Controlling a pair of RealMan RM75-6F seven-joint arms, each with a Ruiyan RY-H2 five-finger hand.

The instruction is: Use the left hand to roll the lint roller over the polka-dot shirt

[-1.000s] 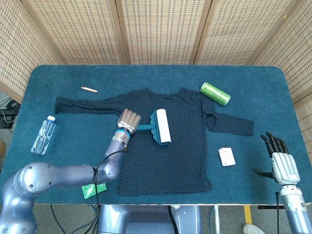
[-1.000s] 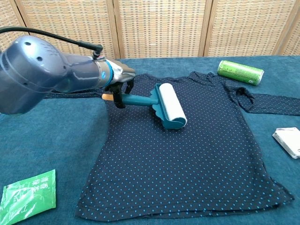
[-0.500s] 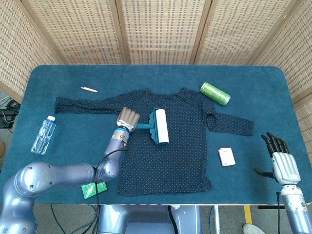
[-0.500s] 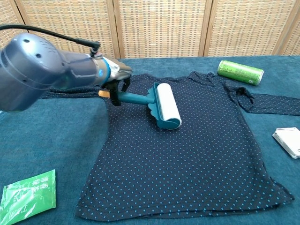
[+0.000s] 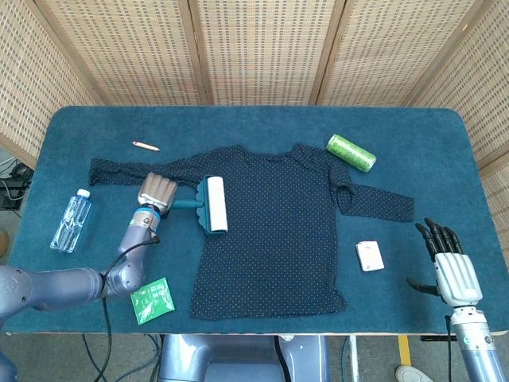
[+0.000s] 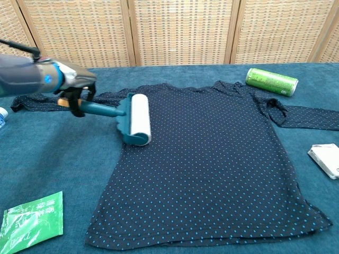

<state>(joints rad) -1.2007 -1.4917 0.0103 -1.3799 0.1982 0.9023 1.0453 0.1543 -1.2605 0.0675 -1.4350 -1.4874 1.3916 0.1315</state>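
A dark polka-dot shirt (image 5: pixel 278 223) (image 6: pixel 212 153) lies flat in the middle of the blue table. My left hand (image 5: pixel 156 192) (image 6: pixel 74 87) grips the teal handle of the lint roller (image 5: pixel 211 204) (image 6: pixel 135 119). The roller's white drum rests on the shirt's left edge, near the sleeve seam. My right hand (image 5: pixel 445 263) hovers at the table's front right corner, fingers spread, holding nothing; it is out of the chest view.
A green can (image 5: pixel 351 153) (image 6: pixel 271 81) lies beyond the right sleeve. A small white box (image 5: pixel 370 255) (image 6: pixel 326 160) sits right of the shirt. A green packet (image 5: pixel 153 299) (image 6: pixel 32 219), a water bottle (image 5: pixel 71 220) and an orange pencil (image 5: pixel 145 145) lie on the left side.
My left hand has drawn the lint roller leftward across the shirt, from its chest area to its left edge. The right hand has barely shifted.
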